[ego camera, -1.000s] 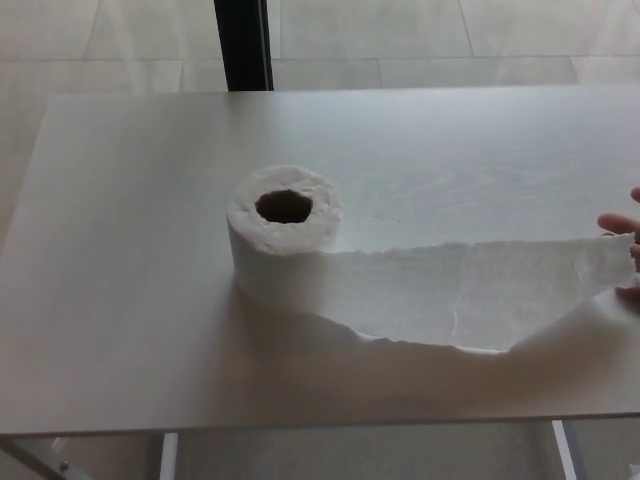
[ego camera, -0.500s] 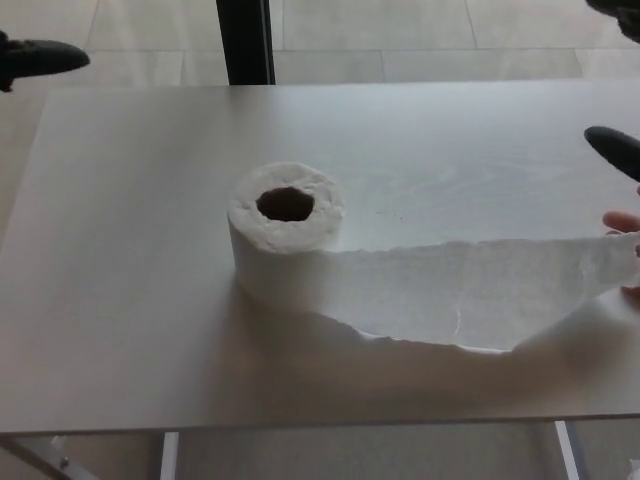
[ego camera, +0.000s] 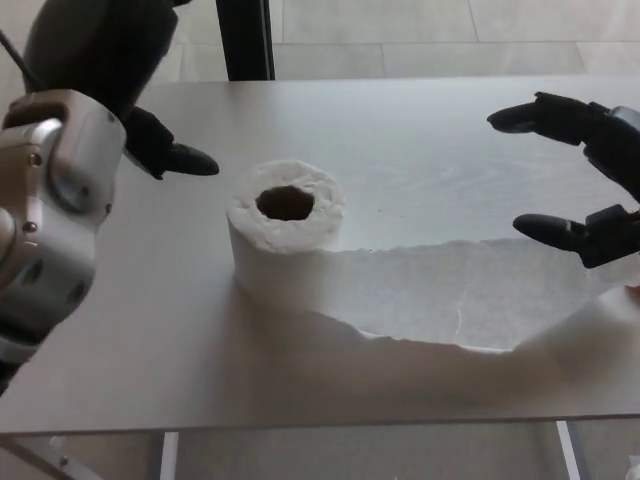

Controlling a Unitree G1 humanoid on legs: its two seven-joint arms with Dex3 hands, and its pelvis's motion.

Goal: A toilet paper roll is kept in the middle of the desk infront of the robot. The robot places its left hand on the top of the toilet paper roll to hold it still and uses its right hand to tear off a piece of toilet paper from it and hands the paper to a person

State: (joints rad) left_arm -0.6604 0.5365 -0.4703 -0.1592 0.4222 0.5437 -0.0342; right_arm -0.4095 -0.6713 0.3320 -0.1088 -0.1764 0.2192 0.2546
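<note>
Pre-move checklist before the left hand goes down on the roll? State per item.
1. Toilet paper roll upright on the desk, core facing up: ok.
2. Left hand on top of the roll: not ok, it hovers to the roll's left, not touching.
3. Paper tail unrolled toward the right hand's side: ok.
4. Right hand open, fingers apart: ok, holds nothing.
5. Right hand gripping the tail: not ok, it is above the tail's far end.
6. Tail's end free: cannot tell, a person's fingertip shows at the edge.
</note>
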